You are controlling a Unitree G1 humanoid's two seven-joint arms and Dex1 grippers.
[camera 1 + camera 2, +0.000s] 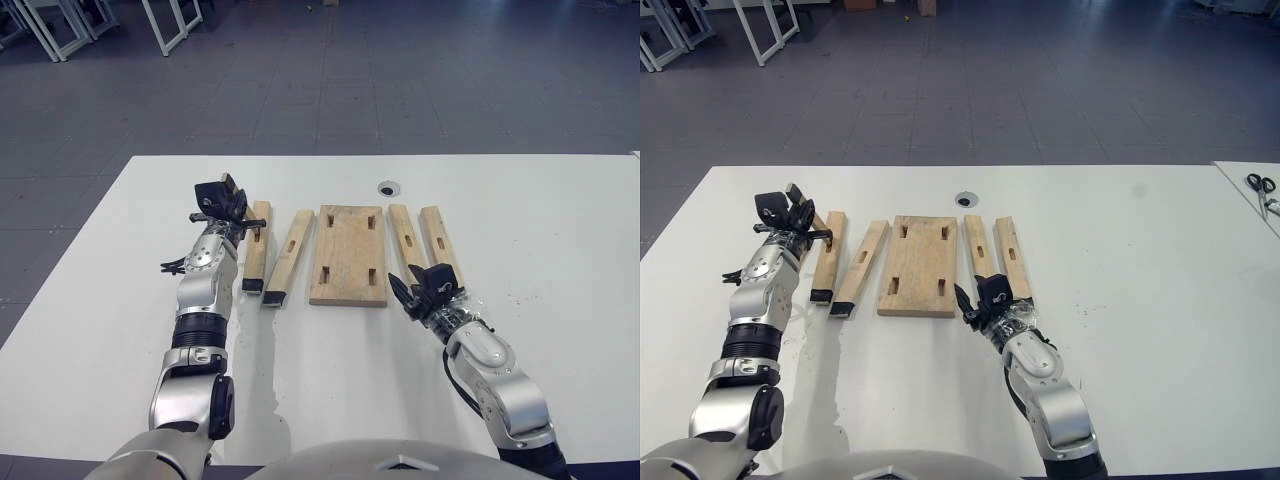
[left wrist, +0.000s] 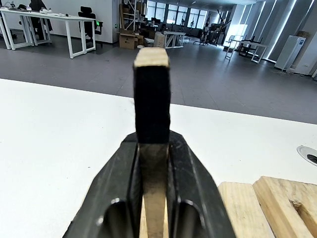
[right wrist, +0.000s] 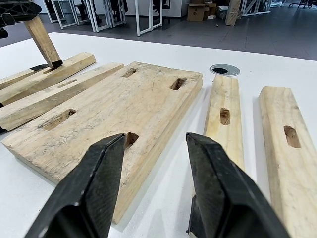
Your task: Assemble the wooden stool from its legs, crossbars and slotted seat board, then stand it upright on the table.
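**Wood gripped on the left, nothing on the right**

My left jaws are clamped on a short crossbar (image 2: 152, 99) at ten o'clock from the slotted seat board (image 1: 348, 253). Its black-banded end tilts down onto the outermost left leg (image 1: 258, 245). My right jaws stand partly open and hold nothing, at four o'clock from the board, by its near corner. One more leg (image 1: 288, 255) lies at the board's nine o'clock and two legs (image 1: 402, 235) at three. The table (image 1: 560, 230) is white, with a grey floor (image 1: 400, 80) beyond at twelve.
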